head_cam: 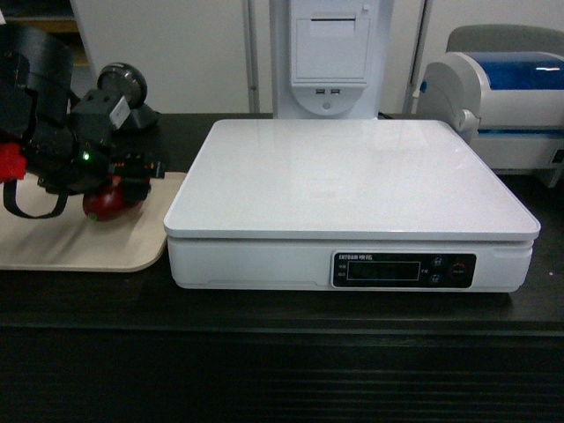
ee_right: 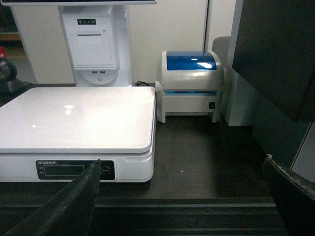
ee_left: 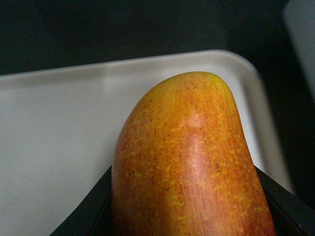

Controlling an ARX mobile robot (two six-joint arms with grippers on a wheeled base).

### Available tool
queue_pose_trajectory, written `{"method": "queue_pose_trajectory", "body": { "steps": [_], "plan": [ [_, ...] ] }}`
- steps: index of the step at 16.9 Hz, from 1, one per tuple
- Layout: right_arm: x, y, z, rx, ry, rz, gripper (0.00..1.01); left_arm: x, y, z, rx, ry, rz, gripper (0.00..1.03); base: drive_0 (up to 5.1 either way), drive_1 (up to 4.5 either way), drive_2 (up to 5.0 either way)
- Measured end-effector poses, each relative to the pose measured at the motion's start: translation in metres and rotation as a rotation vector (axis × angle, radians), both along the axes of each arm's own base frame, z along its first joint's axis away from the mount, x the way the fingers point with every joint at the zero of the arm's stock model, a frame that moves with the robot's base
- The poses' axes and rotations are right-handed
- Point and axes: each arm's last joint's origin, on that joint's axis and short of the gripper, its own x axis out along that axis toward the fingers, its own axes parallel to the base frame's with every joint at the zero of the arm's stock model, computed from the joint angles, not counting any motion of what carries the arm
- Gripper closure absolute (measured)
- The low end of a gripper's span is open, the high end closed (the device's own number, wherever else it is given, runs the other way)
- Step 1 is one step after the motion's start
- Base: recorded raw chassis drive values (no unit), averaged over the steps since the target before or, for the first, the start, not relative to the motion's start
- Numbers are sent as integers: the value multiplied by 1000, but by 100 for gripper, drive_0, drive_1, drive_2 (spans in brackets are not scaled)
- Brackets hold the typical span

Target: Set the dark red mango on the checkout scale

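The dark red, smooth-skinned mango [head_cam: 107, 201] is being lifted off the pale beige flat tray [head_cam: 79, 247], just left of the white flat-topped checkout scale [head_cam: 352, 176], and the black left gripper [head_cam: 101, 181] is holding it. In the left wrist view the fruit's red-orange speckled skin [ee_left: 192, 162] fills the space between the two dark fingers [ee_left: 88, 211], which sit against its flanks, so the jaws look closed around its widest part; how firmly they bite I cannot tell. The mango should be fairly heavy for its size, firm but bruisable, with a waxy, rounded skin that could slip out of a loose pinch, so a hold across the broad middle with moderate squeeze seems best. To the right of the tray, the scale's raised platter edge is the obstacle: the fruit must rise above that lip before travelling across. Above the platter the room is wide and open; the white receipt kiosk [head_cam: 330, 57] stands behind the scale, and the blue-lidded label printer [head_cam: 502, 97] beside its right rear corner. The right gripper [ee_right: 182, 206] hangs wide open and empty in front of the scale.
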Motion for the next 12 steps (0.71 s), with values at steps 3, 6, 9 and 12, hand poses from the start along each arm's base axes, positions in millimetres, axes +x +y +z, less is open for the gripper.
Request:
{"method": "queue_pose_trajectory", "body": {
  "steps": [3,6,9,12],
  "plan": [
    [0,0,0,0,0,0,3,-10,-44,67,-97,-182,-153,44,0,0,0],
    [0,0,0,0,0,0,3,-39,-121,123,-247,-306,-405,44,0,0,0],
    [0,0,0,0,0,0,3,-50,-202,103,-328,-211,-508,44,0,0,0],
    [0,0,0,0,0,0,3,-39,-217,89,-316,-147,-428,44,0,0,0]
  ]
}}
